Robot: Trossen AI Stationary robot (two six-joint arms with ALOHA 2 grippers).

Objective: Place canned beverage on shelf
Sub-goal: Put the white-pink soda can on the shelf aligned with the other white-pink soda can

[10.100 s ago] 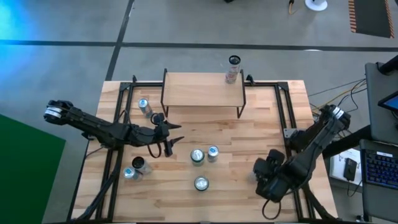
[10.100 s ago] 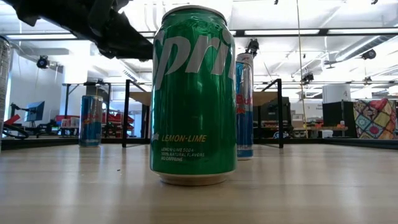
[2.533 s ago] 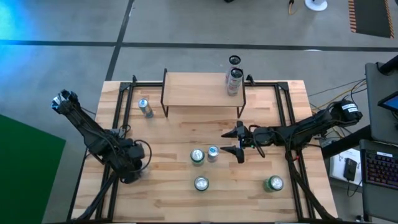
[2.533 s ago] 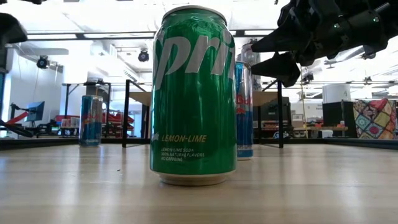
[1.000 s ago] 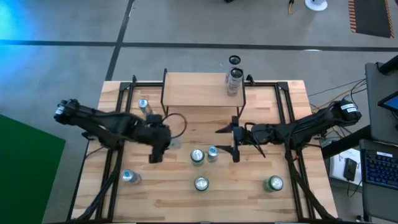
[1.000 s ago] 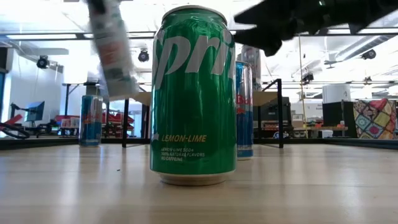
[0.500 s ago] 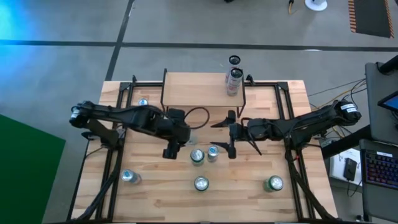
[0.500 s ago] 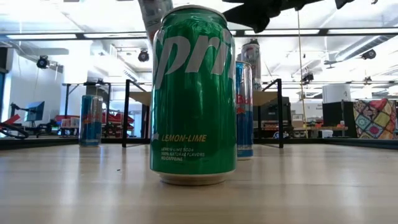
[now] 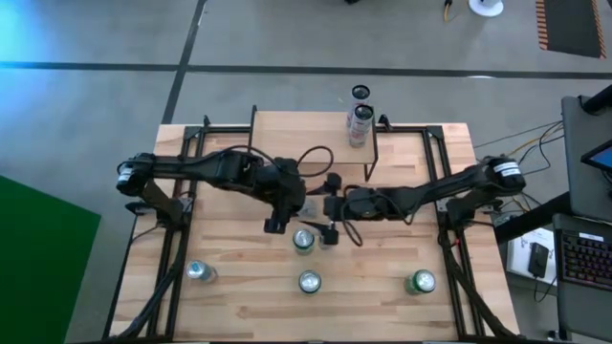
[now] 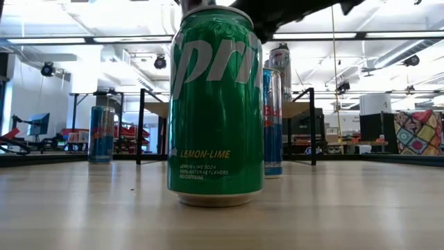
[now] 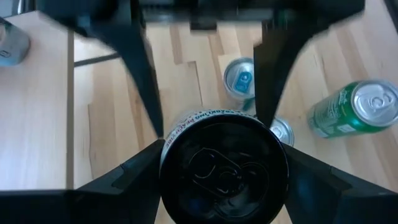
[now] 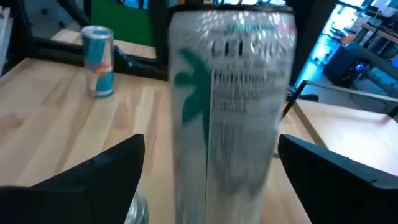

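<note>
Both pincers [image 9: 308, 212] mid-table, right wide

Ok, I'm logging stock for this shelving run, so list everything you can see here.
shelf: one, light wood on black legs, table's back
cans on shelf: two, silver, right end
green cans: three, green, table's middle and front
blue cans: three, blue, front left, back left, middle
held can: one, white and green, above table centre
table: one, light wood, under everything
left gripper: one, dark, shut on held can
right gripper: one, dark, open around held can
</note>
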